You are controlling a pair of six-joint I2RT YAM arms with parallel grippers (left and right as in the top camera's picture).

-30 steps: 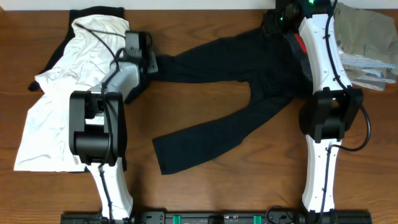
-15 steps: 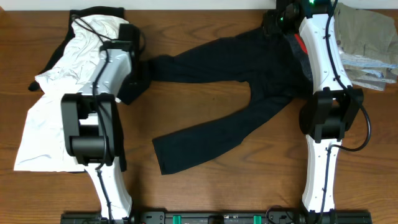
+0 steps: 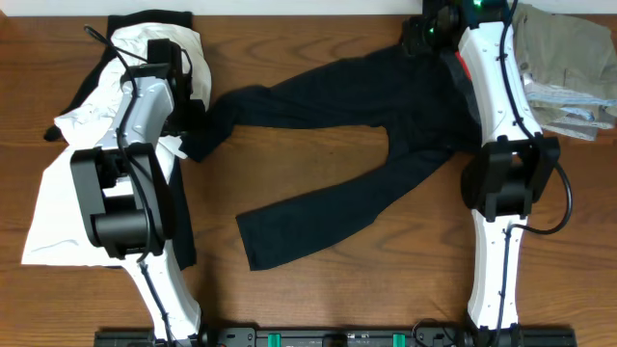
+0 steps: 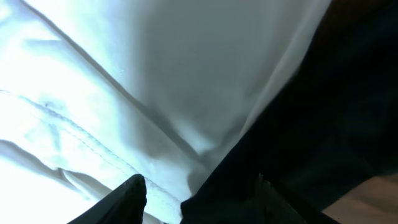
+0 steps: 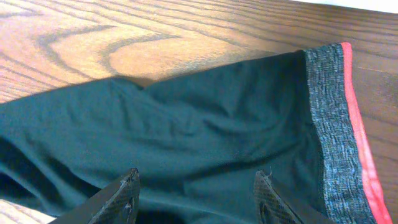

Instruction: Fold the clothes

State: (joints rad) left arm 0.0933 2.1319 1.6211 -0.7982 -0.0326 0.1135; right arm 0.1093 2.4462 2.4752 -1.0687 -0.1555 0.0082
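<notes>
The clothes, long black pants [image 3: 337, 106], lie spread across the middle of the table, both legs pointing left. Their grey waistband [image 5: 328, 118] with its red-orange edge sits at the back right. One leg end [image 3: 198, 143] lies bunched beside the white garment. My left gripper [image 3: 186, 108] hovers open over the border between white cloth and black cloth, nothing between its fingertips [image 4: 134, 190]. At the back of the table, my right gripper [image 3: 429, 29] is open just above the pants' upper part [image 5: 205, 118], left of the waistband, holding nothing.
A large white garment [image 3: 77, 183] covers the table's left side, with a dark piece [image 3: 145, 19] under its far end. Khaki-beige garments [image 3: 569, 48] are piled at the back right corner. Bare wood [image 3: 318, 289] shows in front of the pants.
The left gripper opened, let go of the pant leg end and swung left over the white garment. The leg end now lies further left. The right arm barely moved.
</notes>
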